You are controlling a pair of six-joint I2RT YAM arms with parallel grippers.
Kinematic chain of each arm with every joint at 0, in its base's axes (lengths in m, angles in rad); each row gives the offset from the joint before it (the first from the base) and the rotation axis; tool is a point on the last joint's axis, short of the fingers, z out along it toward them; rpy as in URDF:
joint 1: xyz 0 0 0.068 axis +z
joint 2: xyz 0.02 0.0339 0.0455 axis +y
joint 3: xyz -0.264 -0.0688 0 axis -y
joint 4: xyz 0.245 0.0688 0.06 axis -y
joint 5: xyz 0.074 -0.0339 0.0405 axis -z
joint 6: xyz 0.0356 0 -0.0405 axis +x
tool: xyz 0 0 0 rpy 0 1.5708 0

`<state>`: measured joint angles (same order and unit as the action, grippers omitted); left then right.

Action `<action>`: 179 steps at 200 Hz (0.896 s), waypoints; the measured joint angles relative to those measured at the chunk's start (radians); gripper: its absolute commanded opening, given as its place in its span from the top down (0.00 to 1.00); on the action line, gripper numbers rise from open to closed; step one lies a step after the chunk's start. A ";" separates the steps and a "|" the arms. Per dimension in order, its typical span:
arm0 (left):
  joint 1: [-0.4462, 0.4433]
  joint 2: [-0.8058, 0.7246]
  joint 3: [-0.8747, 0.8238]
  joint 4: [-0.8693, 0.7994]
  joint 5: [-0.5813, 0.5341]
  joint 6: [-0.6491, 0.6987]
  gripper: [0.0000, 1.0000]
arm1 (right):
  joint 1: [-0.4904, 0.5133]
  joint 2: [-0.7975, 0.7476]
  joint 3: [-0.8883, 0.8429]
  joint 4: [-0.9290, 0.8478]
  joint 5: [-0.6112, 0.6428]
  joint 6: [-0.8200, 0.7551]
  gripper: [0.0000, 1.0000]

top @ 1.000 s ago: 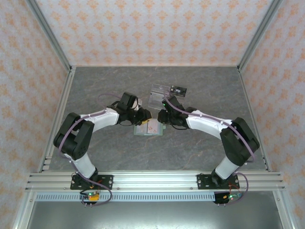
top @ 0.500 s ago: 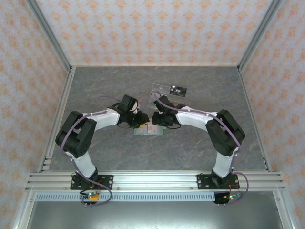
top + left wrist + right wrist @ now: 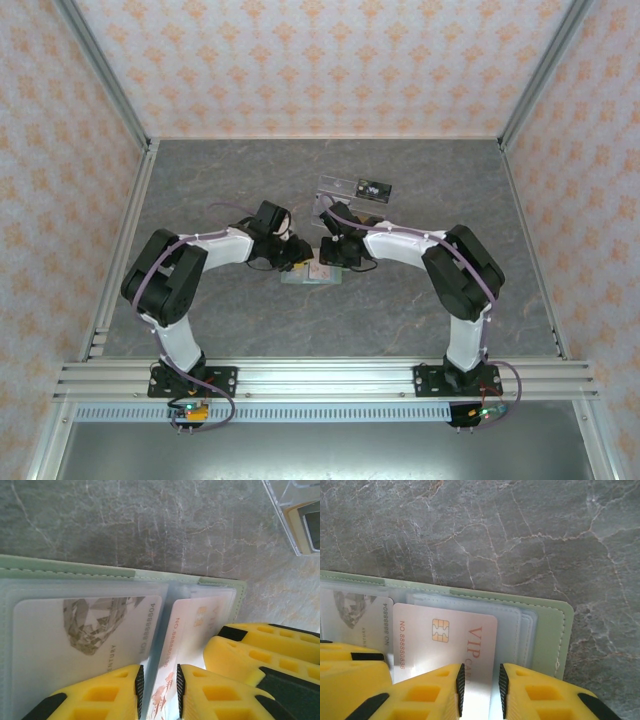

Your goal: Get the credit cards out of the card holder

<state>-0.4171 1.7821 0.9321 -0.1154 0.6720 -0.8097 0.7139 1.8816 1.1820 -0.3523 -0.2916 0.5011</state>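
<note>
The card holder [image 3: 312,274] lies open and flat on the table, pale green [image 3: 100,572] with clear sleeves. A white VIP card [image 3: 445,635] lies on its right half, partly out of its sleeve. A diamond-print card [image 3: 85,630] sits in the left sleeve. My left gripper [image 3: 297,258] points down at the fold, its jaws a narrow gap apart [image 3: 159,690] over the VIP card's left edge [image 3: 192,625]. My right gripper [image 3: 328,254] stands close beside it, jaws narrowly apart [image 3: 479,690] over that card's right edge. Neither pinches anything that I can see.
A clear acrylic stand [image 3: 335,192] with a dark card [image 3: 372,189] on it stands just behind the grippers; its corner [image 3: 295,510] is in the left wrist view. The right gripper's yellow fingers [image 3: 260,650] crowd the left gripper. Metal frame posts and patterned walls enclose the grey stone table [image 3: 220,330].
The right arm has folded inward and its gripper has moved a little left, closer to the left gripper above the holder. The card holder has stayed in place.
</note>
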 measured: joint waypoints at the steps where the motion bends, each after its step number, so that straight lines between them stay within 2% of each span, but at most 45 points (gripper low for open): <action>1: 0.000 0.001 0.000 0.000 0.000 0.000 0.73 | 0.000 0.001 0.001 0.000 0.000 0.000 0.72; 79: 0.000 0.021 0.000 0.051 0.038 -0.004 0.75 | 0.000 0.018 0.018 0.000 -0.001 0.000 0.73; 179: 0.006 0.011 -0.012 0.060 0.053 0.003 0.87 | 0.000 0.024 0.029 -0.015 0.003 0.000 0.76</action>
<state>-0.4114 1.7931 0.9199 -0.0559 0.7250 -0.8066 0.7136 1.9057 1.2106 -0.3672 -0.2882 0.5014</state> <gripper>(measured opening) 0.144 0.244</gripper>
